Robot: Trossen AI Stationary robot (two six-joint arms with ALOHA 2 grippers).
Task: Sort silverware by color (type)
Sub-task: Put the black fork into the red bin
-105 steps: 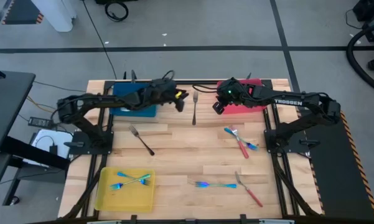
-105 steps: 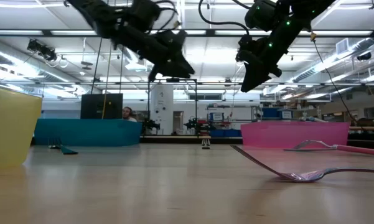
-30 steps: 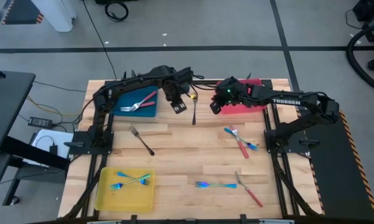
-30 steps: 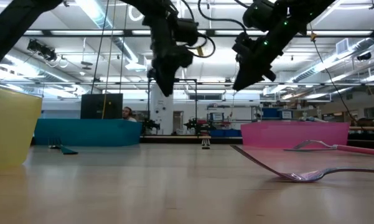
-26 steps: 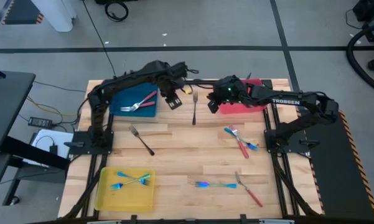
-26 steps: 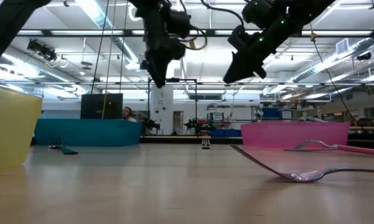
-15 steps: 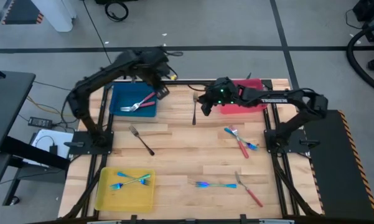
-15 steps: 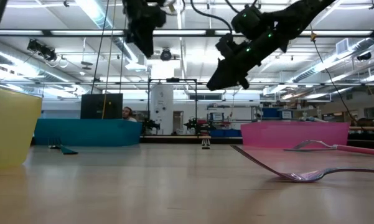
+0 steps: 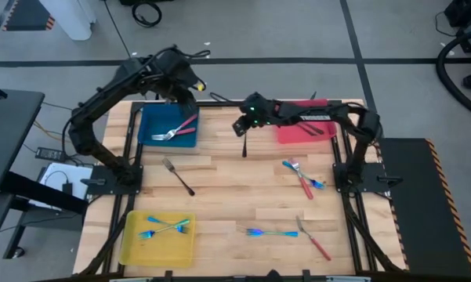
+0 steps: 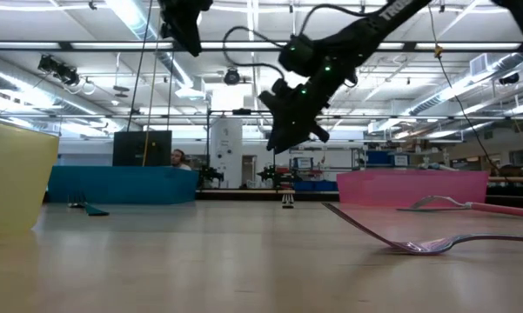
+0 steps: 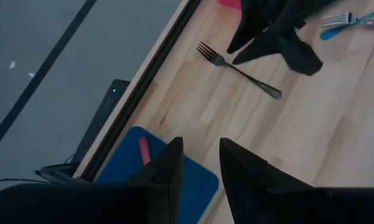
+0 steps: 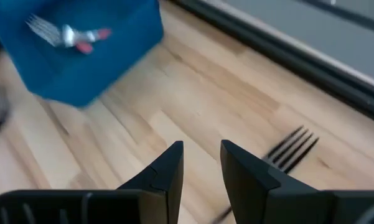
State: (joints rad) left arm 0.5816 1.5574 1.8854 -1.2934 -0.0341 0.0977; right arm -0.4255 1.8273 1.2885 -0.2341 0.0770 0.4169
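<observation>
Right claw, fingers narrowly spread and empty, hovers upper centre over the plain dark grey metal fork, partly hiding its tines. Left claw, also slightly spread, hangs above the blue rectangular tray holding a red-handled fork, its handle end visible in the left wrist view. Remaining silverware lies scattered on the wooden surface and in the yellow and red trays.

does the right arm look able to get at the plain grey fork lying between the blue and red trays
Probably yes. The right gripper hangs open just above the grey fork, nothing lies over it, and the left gripper is off over the blue tray.
</observation>
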